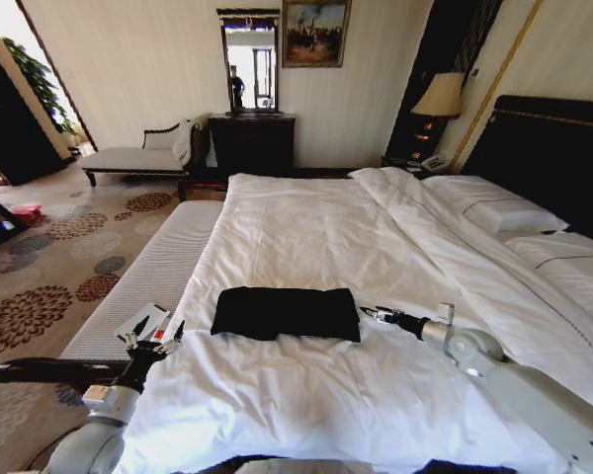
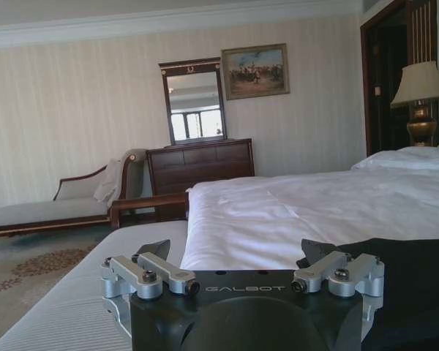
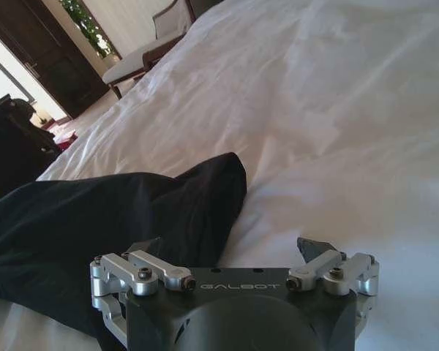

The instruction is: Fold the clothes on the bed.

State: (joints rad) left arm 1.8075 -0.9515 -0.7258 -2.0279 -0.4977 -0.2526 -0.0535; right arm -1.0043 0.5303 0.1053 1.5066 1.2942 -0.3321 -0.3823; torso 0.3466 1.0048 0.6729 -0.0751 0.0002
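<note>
Clothes [image 1: 286,313], a single black T-shirt, lie already folded into a compact rectangle near the foot of the bed [image 1: 306,222] in the head view, with the left gripper [image 1: 152,341] well apart at the bed's edge and the right gripper [image 1: 368,314] just beside the shirt's right end, both empty. In the left wrist view the left gripper's [image 2: 234,252] jaws stand wide open. In the right wrist view the right gripper's [image 3: 230,248] jaws gape too, close to the shirt's edge [image 3: 132,212]; a careless sweep could snag the soft fabric and undo the fold.
</note>
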